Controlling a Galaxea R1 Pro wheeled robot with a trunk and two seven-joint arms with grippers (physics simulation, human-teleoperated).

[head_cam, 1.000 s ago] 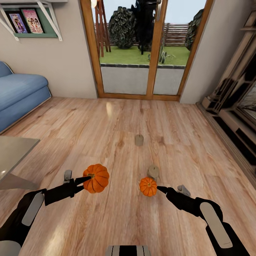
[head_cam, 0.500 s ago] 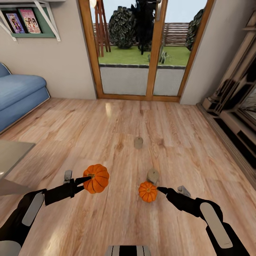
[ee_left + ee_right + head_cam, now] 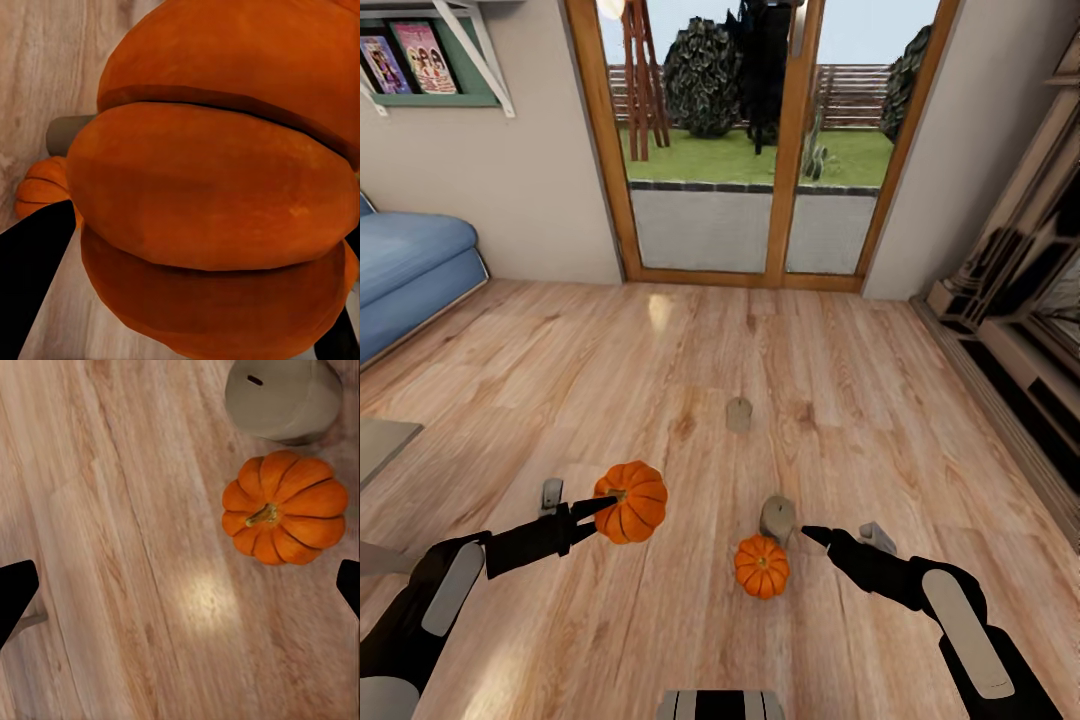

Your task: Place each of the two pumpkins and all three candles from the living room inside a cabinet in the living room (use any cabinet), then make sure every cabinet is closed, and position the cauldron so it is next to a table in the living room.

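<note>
My left pincer [image 3: 592, 507] grips the larger ribbed orange pumpkin [image 3: 631, 501]; my right pincer [image 3: 807, 535] gapes empty above the smaller orange pumpkin [image 3: 761, 566] lying on the wooden floor [image 3: 880, 400] beside a beige stubby candle [image 3: 777, 519]

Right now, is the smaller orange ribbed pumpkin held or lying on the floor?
On the floor: the smaller orange ribbed pumpkin sits stem-up on the wooden planks, clear of the open right hand.

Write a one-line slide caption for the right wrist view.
Open right gripper above the wooden floor, with the smaller pumpkin resting beside a beige candle.
</note>
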